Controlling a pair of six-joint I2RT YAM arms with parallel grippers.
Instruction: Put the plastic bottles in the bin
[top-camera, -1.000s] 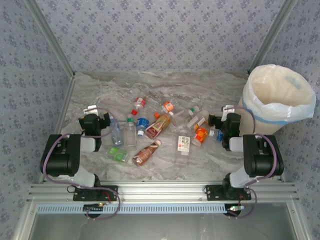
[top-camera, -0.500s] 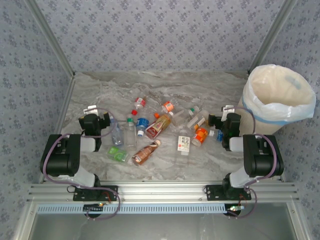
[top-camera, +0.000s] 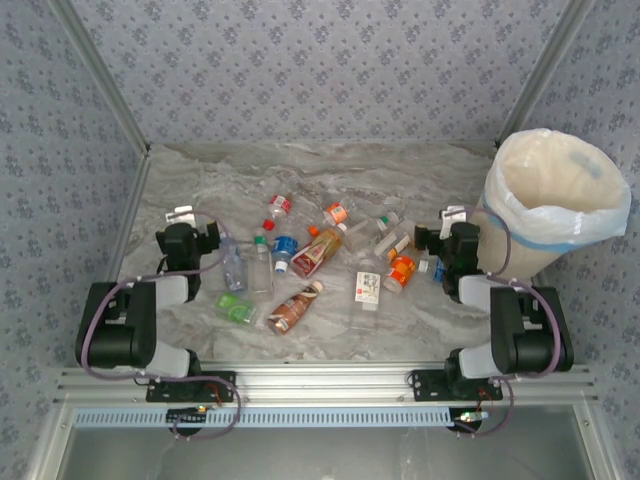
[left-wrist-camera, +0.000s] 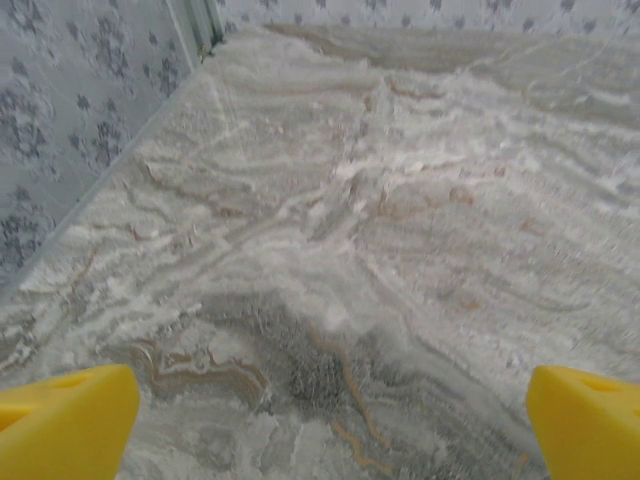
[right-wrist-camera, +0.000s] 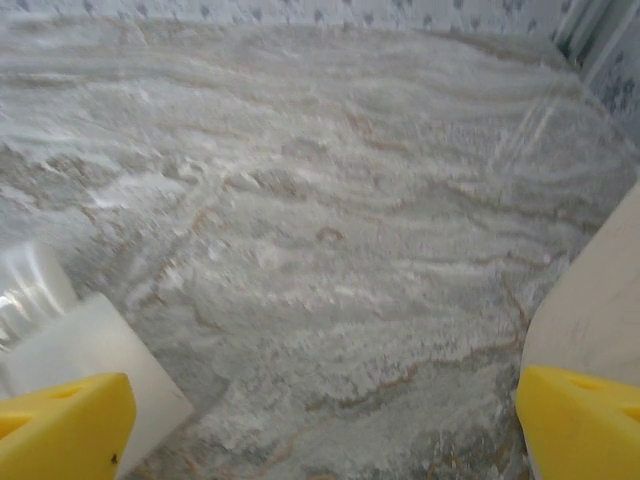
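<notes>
Several plastic bottles lie scattered mid-table: a red-capped one (top-camera: 280, 207), a blue-capped one (top-camera: 283, 245), an orange tea bottle (top-camera: 318, 250), a brown one (top-camera: 293, 308), a green one (top-camera: 235, 306) and an orange-labelled one (top-camera: 402, 270). The bin (top-camera: 555, 200), lined with a cream bag, stands at the right edge. My left gripper (top-camera: 192, 238) sits just left of the pile, open and empty (left-wrist-camera: 330, 425) over bare marble. My right gripper (top-camera: 448, 240) sits between the pile and the bin, open and empty (right-wrist-camera: 325, 425). A white-capped clear bottle (right-wrist-camera: 85, 350) lies beside its left finger.
The marble table (top-camera: 200, 180) is walled by patterned panels at the back and sides. The bin's cream bag (right-wrist-camera: 600, 300) rises close to my right finger. An aluminium rail (top-camera: 320, 385) runs along the near edge.
Both arms have moved a little, keeping the grippers almost in place. Both stay open. The bottles have not moved.
</notes>
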